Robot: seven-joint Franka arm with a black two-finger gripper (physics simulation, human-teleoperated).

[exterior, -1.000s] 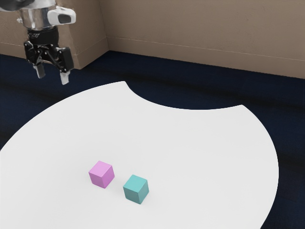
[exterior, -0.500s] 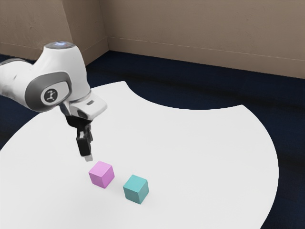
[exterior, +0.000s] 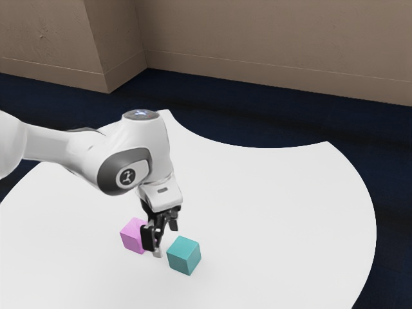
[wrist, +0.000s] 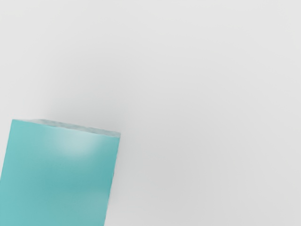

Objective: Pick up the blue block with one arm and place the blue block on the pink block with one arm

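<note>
Exterior view: low centre-frame, the black claw (exterior: 159,239) hangs parted and empty between the pink cube (exterior: 132,235) and the teal-blue cube (exterior: 184,255) on the white counter (exterior: 277,212), likely aligning to grasp. Wrist view: the teal-blue cube (wrist: 59,174) lies just beside the hand.

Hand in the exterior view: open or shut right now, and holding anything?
Hand: open, holding nothing. It is low between the pink block and the blue block.
</note>
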